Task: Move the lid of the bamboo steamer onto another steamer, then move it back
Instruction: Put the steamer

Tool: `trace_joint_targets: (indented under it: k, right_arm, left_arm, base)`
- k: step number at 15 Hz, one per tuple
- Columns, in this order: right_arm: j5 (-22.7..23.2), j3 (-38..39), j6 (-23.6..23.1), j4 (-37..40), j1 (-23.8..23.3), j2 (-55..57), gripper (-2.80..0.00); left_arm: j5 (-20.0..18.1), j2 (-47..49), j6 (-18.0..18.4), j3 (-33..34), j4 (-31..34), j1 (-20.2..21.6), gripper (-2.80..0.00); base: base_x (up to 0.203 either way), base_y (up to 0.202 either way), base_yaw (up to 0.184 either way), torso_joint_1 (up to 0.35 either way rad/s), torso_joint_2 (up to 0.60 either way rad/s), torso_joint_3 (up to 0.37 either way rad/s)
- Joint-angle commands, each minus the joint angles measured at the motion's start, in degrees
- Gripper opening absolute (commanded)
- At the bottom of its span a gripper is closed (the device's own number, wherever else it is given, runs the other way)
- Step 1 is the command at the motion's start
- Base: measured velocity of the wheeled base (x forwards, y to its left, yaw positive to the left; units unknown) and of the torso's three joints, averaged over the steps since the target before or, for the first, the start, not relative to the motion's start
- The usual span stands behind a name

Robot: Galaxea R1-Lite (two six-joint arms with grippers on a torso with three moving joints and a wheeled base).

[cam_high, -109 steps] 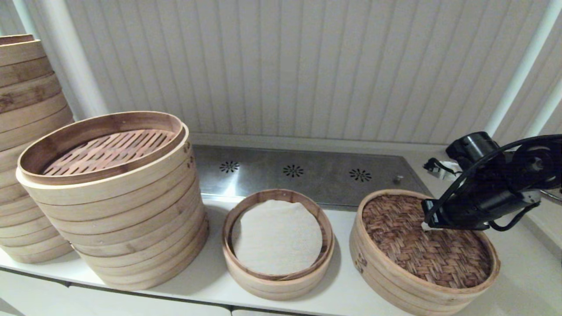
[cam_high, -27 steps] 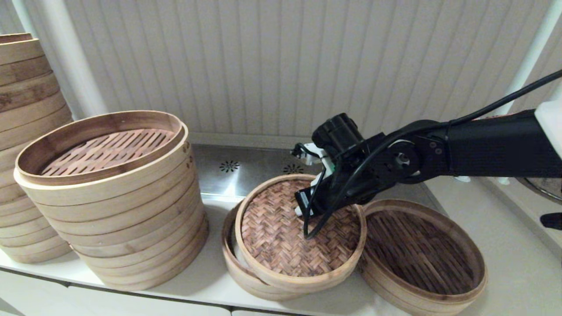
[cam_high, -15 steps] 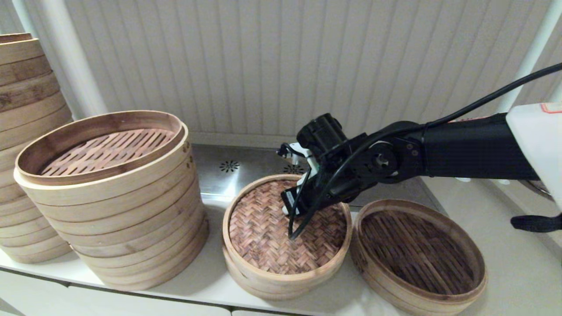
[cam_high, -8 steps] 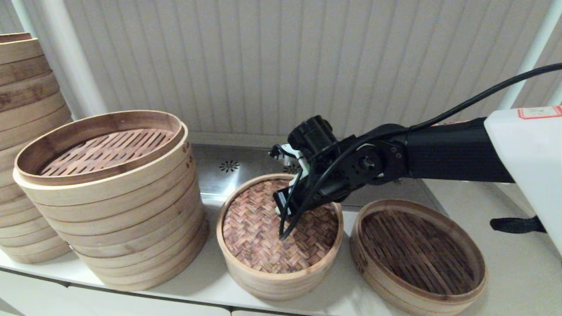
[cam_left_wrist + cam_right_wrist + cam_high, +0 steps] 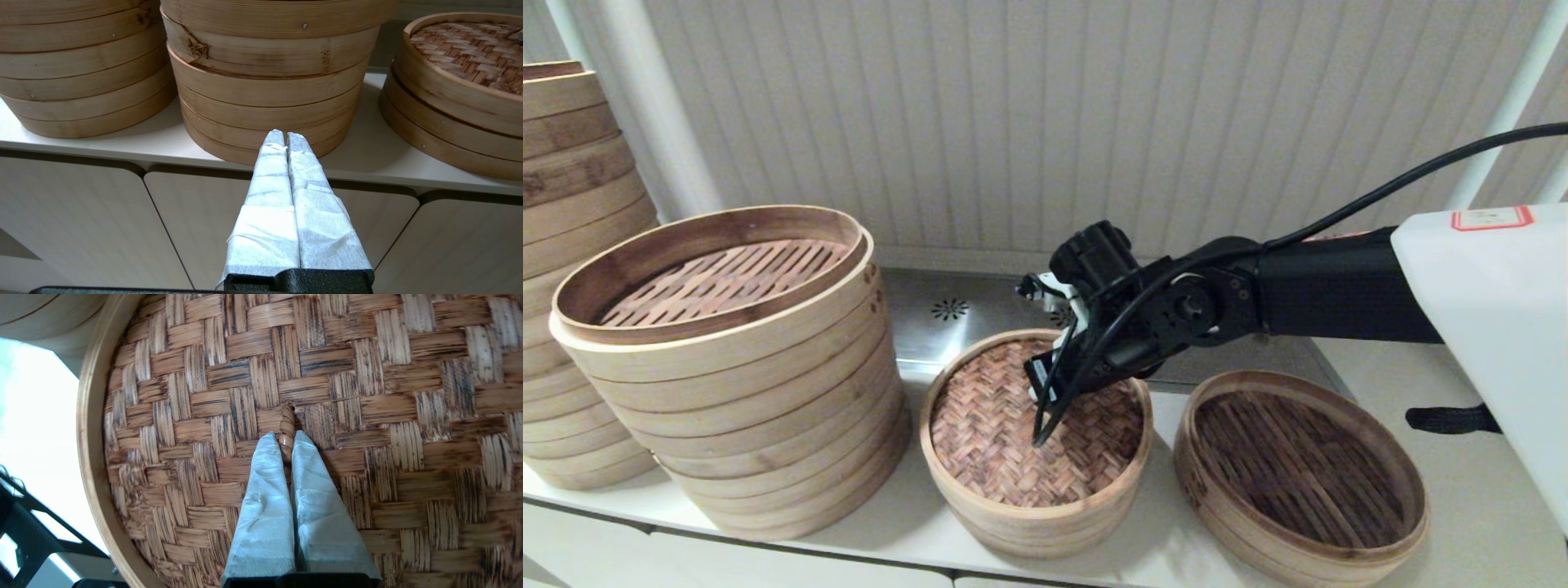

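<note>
The bamboo steamer lid, brown woven top in a pale band, sits level on the small low steamer in the middle of the counter and hides its cloth liner. My right gripper reaches in from the right, shut on the small twisted handle loop at the centre of the lid. In the right wrist view that gripper pinches the loop between its wrapped fingers. My left gripper is parked shut and empty below the counter's front edge, with the lid and steamer off to one side.
A wider low slatted-bottom basket stands uncovered just right of the small steamer. A tall stack of wide baskets stands close on its left, with a taller stack behind. A steel plate lies along the back wall.
My right gripper has carried the lid leftward from the wide right basket onto the small steamer. In the last second it slid further left and settled down level.
</note>
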Motion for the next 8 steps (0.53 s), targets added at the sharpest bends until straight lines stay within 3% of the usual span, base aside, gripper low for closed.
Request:
trace_joint_targets:
  k: [1,8]
  right_arm:
    - [0.04,-0.53,0.06,0.19,-0.19,-0.19,-2.80]
    - [0.10,-0.77,-0.02,0.14,-0.36,1.10,-2.80]
  left_arm:
    - [0.02,0.09,-0.01,0.00,0.04,0.00,-2.80]
    - [0.02,0.09,-0.01,0.00,0.03,0.00,-2.80]
  base:
    - [0.000,0.000,0.000,0.000,0.00,0.000]
    - [0.000,0.000,0.000,0.000,0.00,0.000]
